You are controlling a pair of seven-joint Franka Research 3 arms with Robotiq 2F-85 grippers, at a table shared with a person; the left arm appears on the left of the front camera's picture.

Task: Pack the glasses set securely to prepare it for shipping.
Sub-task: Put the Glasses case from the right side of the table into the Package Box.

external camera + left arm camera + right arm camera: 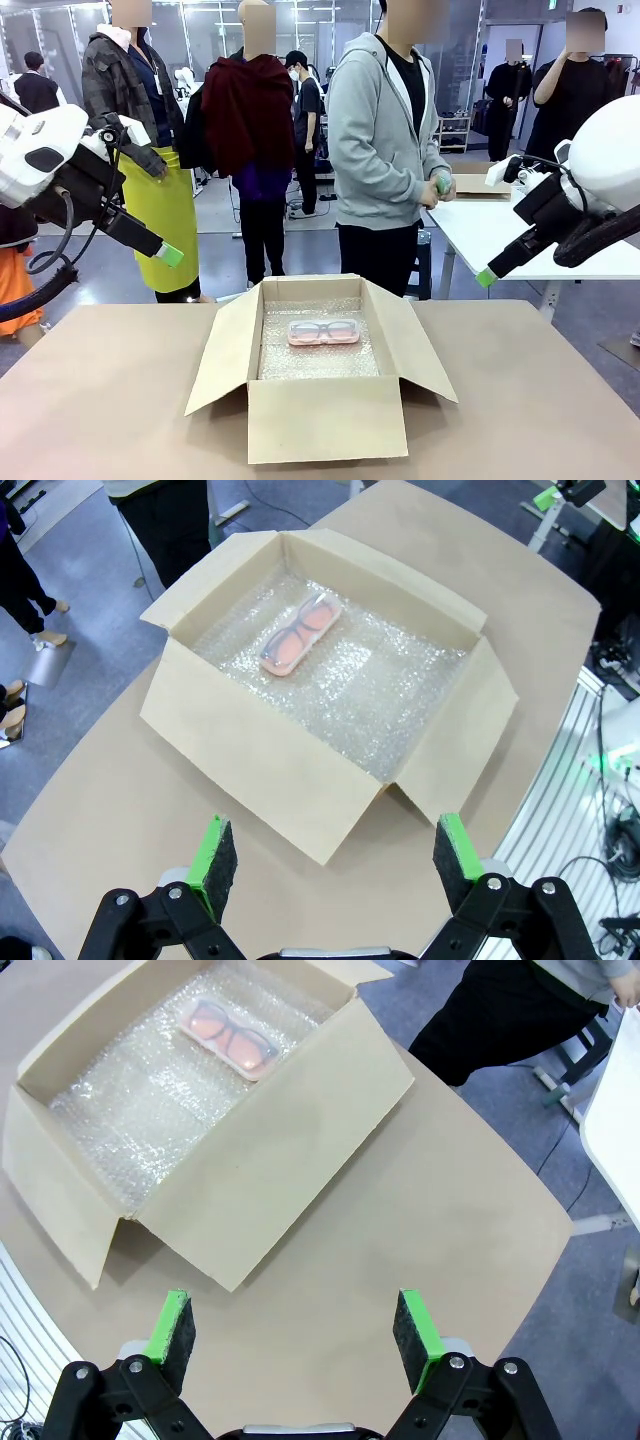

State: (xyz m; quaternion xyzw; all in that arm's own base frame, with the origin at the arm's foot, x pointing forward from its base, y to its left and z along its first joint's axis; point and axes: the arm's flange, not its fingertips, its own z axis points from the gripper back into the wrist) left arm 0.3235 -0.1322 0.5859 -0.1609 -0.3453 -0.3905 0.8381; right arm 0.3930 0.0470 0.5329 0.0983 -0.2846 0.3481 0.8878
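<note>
- Glasses set, the part I can be sure of: the pale pink case lies flat on the bubble wrap inside the open cardboard box, toward the box's far wall, at the middle of the front view.
- Its long axis runs left to right across the front view, parallel to that far wall. From my left wrist it slants from upper right to lower left in the upper middle of the frame. From my right wrist it slants from upper left to lower right near the top.
- My left claw is spread wide with nothing between its pads, high over the surface outside a near corner of the box. My right claw is just as wide and empty on the opposite side.
- Both claws are well apart from the case, with a box wall and flap between. It sits at mid-width, so I judge neither arm clearly nearer.
- Bare bubble wrap on the near side of the pink case looks like room for a second case.
- Hard to make out: the person's hands, right of centre in the upper half of the front view, hold a small pale green thing. It may belong to the set, but it is too small to tell.
- The box's near wall hides the nearest strip of its floor in the front view.
</note>
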